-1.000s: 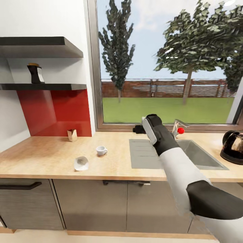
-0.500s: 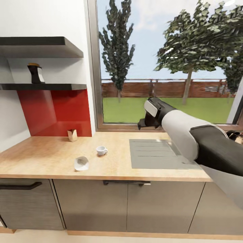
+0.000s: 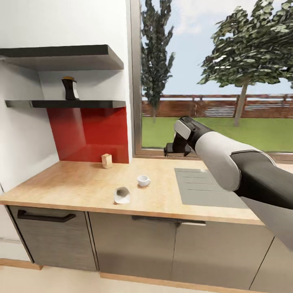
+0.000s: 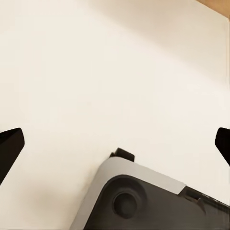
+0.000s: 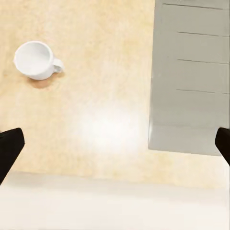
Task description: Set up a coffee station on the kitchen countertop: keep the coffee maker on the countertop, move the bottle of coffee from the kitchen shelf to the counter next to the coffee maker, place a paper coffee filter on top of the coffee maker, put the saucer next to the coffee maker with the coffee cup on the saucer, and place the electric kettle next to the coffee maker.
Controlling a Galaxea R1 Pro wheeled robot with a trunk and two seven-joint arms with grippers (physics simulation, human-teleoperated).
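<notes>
The bottle of coffee (image 3: 70,88), dark with a gold cap, stands on the thin black kitchen shelf (image 3: 93,104). On the kitchen countertop (image 3: 73,183) sit the white coffee cup (image 3: 143,181) and, nearer the front edge, the white paper coffee filter (image 3: 121,195). My right gripper (image 3: 177,150) hovers above the counter by the window sill, right of the cup. In the right wrist view it (image 5: 115,143) is open over bare countertop (image 5: 105,96), with the cup (image 5: 36,60) off to one side. My left gripper (image 4: 115,143) is open over pale floor. The coffee maker, saucer and electric kettle are out of view.
A small tan box (image 3: 106,160) stands against the red backsplash (image 3: 89,134). A thicker black shelf (image 3: 61,55) hangs above the thin one. The grey drainboard (image 3: 203,187) lies right of the cup, partly behind my right arm (image 3: 228,162). Grey cabinet fronts (image 3: 130,244) run below.
My right arm rose from over the sink to the window sill and now covers the sink. The camera has since turned left, shifting the whole picture to the right.
</notes>
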